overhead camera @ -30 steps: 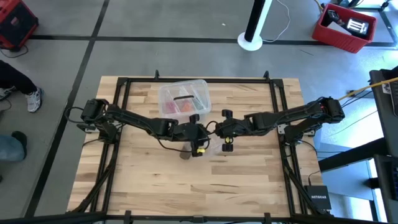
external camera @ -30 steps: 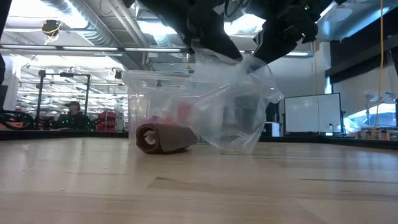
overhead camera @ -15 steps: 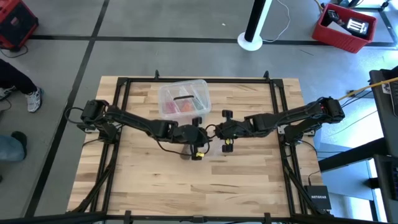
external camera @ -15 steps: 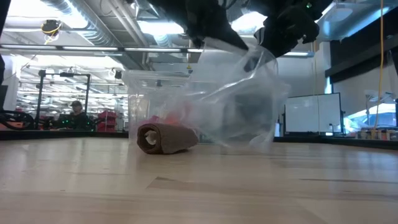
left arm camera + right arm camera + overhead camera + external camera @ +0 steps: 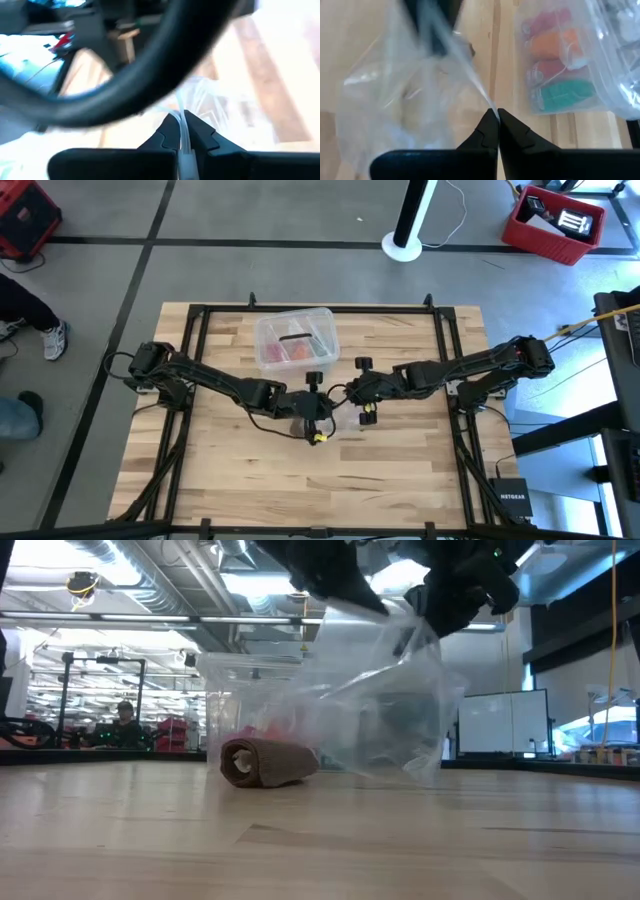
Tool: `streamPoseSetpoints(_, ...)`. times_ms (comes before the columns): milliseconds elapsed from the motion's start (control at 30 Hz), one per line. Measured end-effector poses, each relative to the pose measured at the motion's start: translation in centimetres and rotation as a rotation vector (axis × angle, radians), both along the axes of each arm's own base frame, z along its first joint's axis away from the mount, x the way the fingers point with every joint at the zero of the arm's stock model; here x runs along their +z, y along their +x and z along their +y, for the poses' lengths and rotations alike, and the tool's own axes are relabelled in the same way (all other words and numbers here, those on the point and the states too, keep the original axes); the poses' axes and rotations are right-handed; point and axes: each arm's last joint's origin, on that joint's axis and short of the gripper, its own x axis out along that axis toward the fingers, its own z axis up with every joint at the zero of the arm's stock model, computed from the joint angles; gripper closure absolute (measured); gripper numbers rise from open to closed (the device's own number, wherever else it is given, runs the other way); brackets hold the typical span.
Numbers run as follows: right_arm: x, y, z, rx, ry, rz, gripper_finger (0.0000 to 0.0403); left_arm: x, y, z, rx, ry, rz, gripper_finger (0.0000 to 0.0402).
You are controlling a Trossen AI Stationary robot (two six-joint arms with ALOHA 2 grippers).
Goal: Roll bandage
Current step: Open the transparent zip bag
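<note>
While two grippers, left (image 5: 182, 131) and right (image 5: 496, 125), pinch one plastic bag (image 5: 385, 710), one rolled bandage (image 5: 265, 761) lies beside.

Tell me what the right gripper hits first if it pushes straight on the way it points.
The plastic bag it already pinches: the right gripper is shut on its edge, and the film hangs just ahead. Beyond looks like bare table, though depth is unclear.

Light: you get bright ceiling lamps (image 5: 245, 582) glaring in the low view.
Blur: your left wrist view smears heavily.
Glare: the plastic bag (image 5: 385, 710) glints white.
Shadows: soft, faint.
</note>
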Motion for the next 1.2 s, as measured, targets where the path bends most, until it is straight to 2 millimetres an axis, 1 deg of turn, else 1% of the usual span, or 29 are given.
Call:
streamPoseSetpoints(100, 0.1, -0.5, 0.0, 0.018, 0.013, 0.022, 0.0398, -0.1, -0.1, 0.5, 0.069, 0.045, 0.006, 0.0398)
streamPoseSetpoints(200, 1.0, -1.0, 0.0, 0.032, 0.032, -0.013, 0.0398, 0.2, 0.1, 0.9, 0.108, 0.059, -0.025, 0.04)
streamPoseSetpoints(333, 2.2, -1.6, -0.2, 0.015, 0.017, -0.063, 0.0398, 0.6, 0.4, 1.3, 0.13, 0.044, -0.069, 0.0393)
streamPoseSetpoints(467, 2.8, -2.3, -0.4, -0.02, -0.016, -0.065, 0.0398, 0.7, 0.4, 1.4, 0.136, 0.049, -0.083, 0.0383)
streamPoseSetpoints(600, 2.8, -2.6, -0.6, -0.062, -0.058, -0.054, 0.0398, 0.8, 0.5, 1.4, 0.131, 0.065, -0.083, 0.0372)
streamPoseSetpoints(733, 2.8, -2.6, -0.6, -0.078, -0.075, -0.057, 0.0398, 2.0, 0.8, 1.2, 0.137, 0.009, -0.125, 0.0343)
streamPoseSetpoints(800, 2.8, -2.5, -0.7, -0.084, -0.082, -0.06, 0.0398, 2.5, 1.0, 1.0, 0.087, -0.058, -0.13, 0.0321)
streamPoseSetpoints(867, 2.8, -2.6, -0.7, -0.091, -0.091, -0.057, 0.0398, 2.8, 1.0, 0.7, 0.002, -0.145, -0.093, 0.03)
streamPoseSetpoints(933, 2.8, -2.7, -0.7, -0.094, -0.096, -0.047, 0.0398, 2.8, 0.9, 0.5, -0.06, -0.191, -0.047, 0.0285)
streamPoseSetpoints(1033, 2.8, -2.7, -0.7, -0.094, -0.096, -0.048, 0.0398, 2.8, 0.7, 0.3, -0.06, -0.186, -0.023, 0.0274)
streamPoseSetpoints(1200, 2.8, -2.6, -0.7, -0.097, -0.094, -0.052, 0.0398, 4.0, 0.9, -0.1, -0.003, -0.086, -0.077, 0.0278)
